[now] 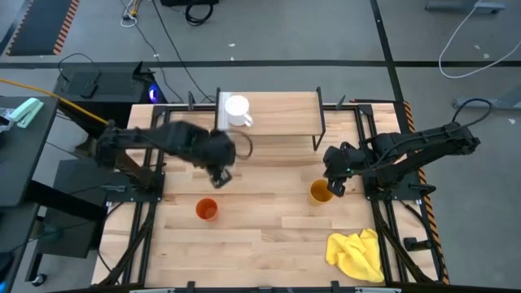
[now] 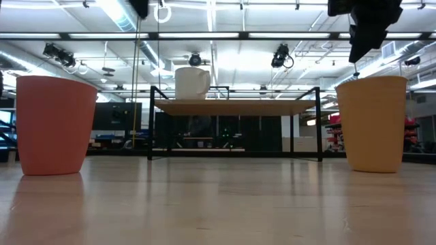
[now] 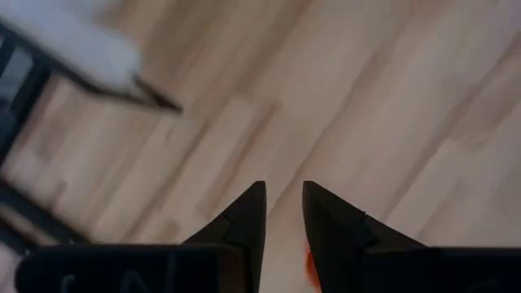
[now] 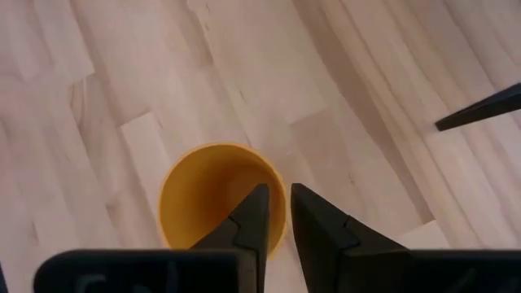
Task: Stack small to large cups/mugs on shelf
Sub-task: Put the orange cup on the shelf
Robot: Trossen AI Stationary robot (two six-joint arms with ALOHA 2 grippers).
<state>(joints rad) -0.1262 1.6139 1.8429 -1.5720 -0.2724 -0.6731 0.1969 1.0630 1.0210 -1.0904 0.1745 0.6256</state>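
Observation:
The white mug (image 1: 237, 108) (image 2: 191, 83) stands upright on the left end of the light-wood shelf (image 1: 281, 114) (image 2: 235, 107). On the table, the orange-red cup (image 1: 207, 209) (image 2: 54, 126) and the mustard-yellow cup (image 1: 319, 192) (image 2: 371, 122) stand upright on their bases. My left gripper (image 1: 218, 177) (image 3: 283, 199) hovers between the shelf and the orange-red cup, open by a narrow gap. My right gripper (image 1: 334, 189) (image 4: 277, 195) (image 2: 364, 51) hangs just above the yellow cup's (image 4: 207, 195) rim, open by a narrow gap, pointing down and touching nothing.
A crumpled yellow cloth (image 1: 358, 252) lies at the table's near right corner. The shelf's thin black legs (image 1: 319, 134) stand along the far side. Bare tabletop (image 1: 269, 220) stretches between the two cups. The room's ceiling lights and gear show beyond the table.

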